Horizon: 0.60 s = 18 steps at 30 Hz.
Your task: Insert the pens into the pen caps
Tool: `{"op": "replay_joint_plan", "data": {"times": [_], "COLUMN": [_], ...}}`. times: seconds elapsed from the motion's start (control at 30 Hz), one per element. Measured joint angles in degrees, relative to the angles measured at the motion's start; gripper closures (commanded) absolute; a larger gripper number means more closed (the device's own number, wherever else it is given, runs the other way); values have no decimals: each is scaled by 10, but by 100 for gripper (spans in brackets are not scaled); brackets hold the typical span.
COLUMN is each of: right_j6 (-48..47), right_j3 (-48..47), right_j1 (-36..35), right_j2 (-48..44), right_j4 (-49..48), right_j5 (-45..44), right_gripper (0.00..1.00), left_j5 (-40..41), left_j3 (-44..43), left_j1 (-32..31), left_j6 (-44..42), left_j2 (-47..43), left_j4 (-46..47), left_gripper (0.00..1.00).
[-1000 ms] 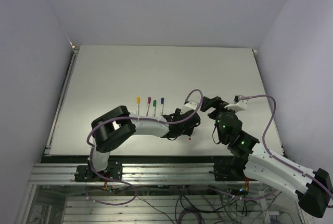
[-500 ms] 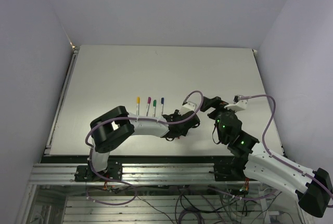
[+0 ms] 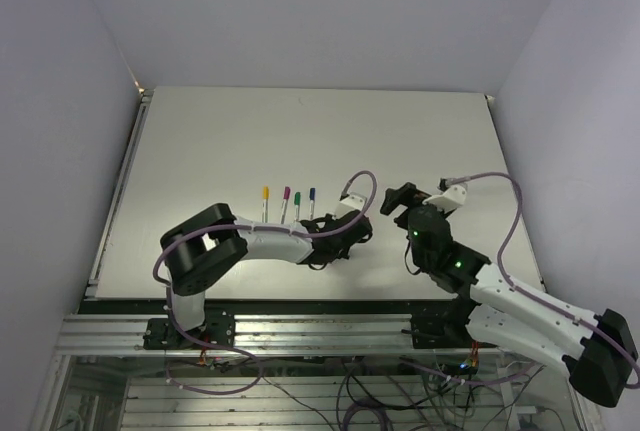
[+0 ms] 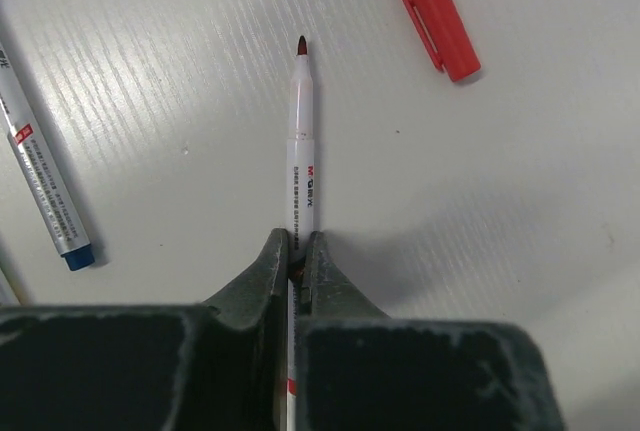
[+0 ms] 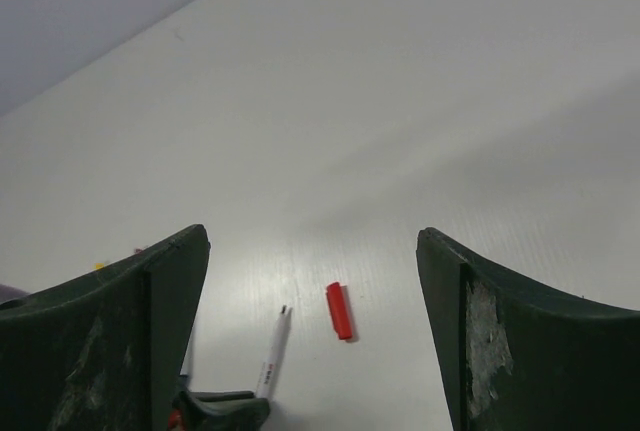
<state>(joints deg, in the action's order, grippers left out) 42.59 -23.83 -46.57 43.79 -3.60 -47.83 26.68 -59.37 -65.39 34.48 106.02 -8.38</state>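
Note:
A white pen (image 4: 301,151) with a dark red tip lies on the table, pointing away from my left gripper (image 4: 299,251). The jaws are shut on the pen's barrel. A red pen cap (image 4: 440,19) lies loose on the table beyond the tip, to its right and apart from it. In the right wrist view the same red cap (image 5: 340,311) and the pen (image 5: 272,351) lie below my right gripper (image 5: 312,241), which hangs wide open and holds nothing. From above, the left gripper (image 3: 360,233) and the right gripper (image 3: 396,198) are close together.
Several white pens stand in a row left of the grippers, with yellow (image 3: 265,194), purple (image 3: 286,194), green (image 3: 297,198) and blue (image 3: 312,194) ends. One with a blue end (image 4: 48,196) lies left of the held pen. Table edges and walls are far off.
My left gripper has shut on the red-tipped pen and shifted slightly left. The right arm has turned slightly, its jaws still open.

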Motion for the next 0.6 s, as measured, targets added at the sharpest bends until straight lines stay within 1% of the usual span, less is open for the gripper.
{"op": "replay_joint_plan", "data": {"times": [0.13, 0.33, 0.5, 0.6], "right_j6": [17, 17, 4, -5], "right_j3": [-44, -81, -98, -99], "right_j1": [0, 1, 33, 66], "right_j2": [69, 156, 221, 247], "right_j4": [61, 103, 110, 105], "right_j5": [-8, 4, 57, 111], "right_gripper": [17, 26, 30, 31], "left_j5": [-24, -46, -52, -53], "left_j3": [18, 60, 116, 149], "left_j1": [11, 20, 22, 22], "left_j6": [-3, -12, -15, -15], "left_j2": [-11, -41, -93, -134], "left_j4": [26, 65, 66, 63], "left_gripper": [93, 93, 93, 93]}}
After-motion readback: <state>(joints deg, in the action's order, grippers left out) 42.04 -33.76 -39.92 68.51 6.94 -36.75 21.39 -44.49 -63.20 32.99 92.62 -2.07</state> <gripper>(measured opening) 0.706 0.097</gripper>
